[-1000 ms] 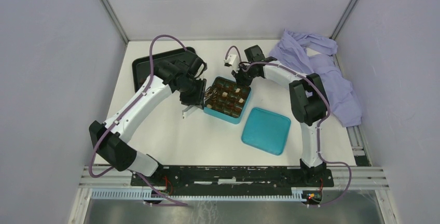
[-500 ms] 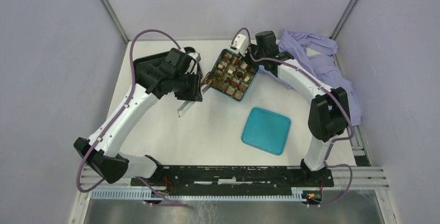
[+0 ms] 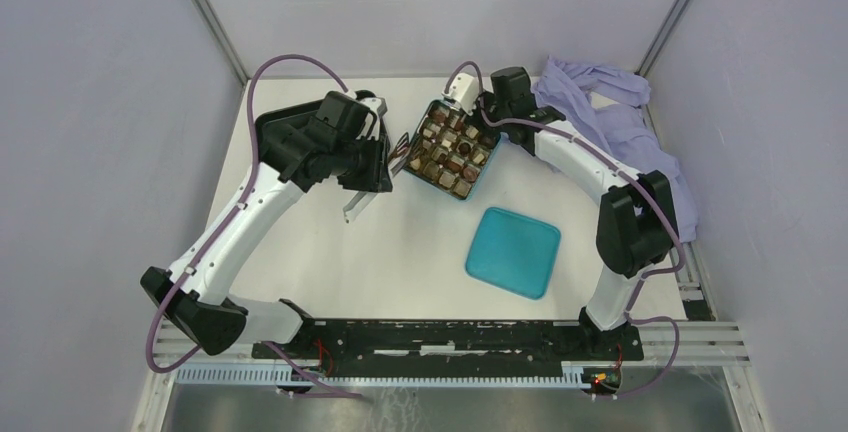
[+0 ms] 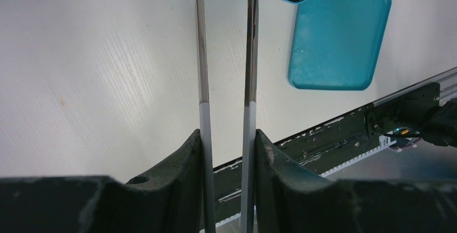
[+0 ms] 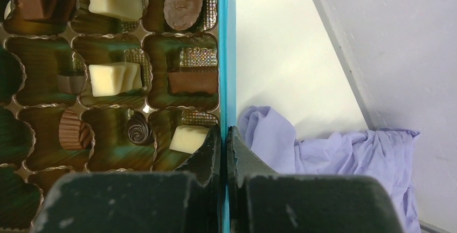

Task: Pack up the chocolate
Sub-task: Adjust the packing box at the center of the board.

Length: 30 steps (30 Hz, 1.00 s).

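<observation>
left jaws: narrow, clamped on metal tweezers (image 4: pixel 250 55) | right jaws: pinched shut on teal box (image 5: pixel 227 55) wall

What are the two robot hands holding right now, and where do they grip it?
The right hand pinches the teal box by its side wall. The left hand grips long metal tweezers around their middle.

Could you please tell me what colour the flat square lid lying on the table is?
The lid is plain teal, clearest in the top external view.
</observation>
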Each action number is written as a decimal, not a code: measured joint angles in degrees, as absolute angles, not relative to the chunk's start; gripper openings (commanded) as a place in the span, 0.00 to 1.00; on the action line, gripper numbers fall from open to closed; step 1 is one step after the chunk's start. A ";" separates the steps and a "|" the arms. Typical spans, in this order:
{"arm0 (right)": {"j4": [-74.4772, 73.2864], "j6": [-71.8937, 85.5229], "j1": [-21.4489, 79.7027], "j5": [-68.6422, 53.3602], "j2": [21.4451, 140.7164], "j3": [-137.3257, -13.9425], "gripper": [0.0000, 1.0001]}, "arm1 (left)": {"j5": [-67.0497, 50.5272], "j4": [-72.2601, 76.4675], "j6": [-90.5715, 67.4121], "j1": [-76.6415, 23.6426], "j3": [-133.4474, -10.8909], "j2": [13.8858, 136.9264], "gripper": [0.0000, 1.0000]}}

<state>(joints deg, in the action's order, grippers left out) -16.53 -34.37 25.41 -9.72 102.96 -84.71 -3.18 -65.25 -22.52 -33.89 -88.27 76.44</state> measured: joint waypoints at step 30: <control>-17.45 -21.39 24.99 -22.06 116.07 -82.98 0.32 | -6.28 -59.61 -22.52 -33.89 -77.23 74.52 0.17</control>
<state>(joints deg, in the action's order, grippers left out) -17.45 -21.39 24.99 -22.06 116.07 -82.98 -6.28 -59.61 -22.52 -33.89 -77.23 74.52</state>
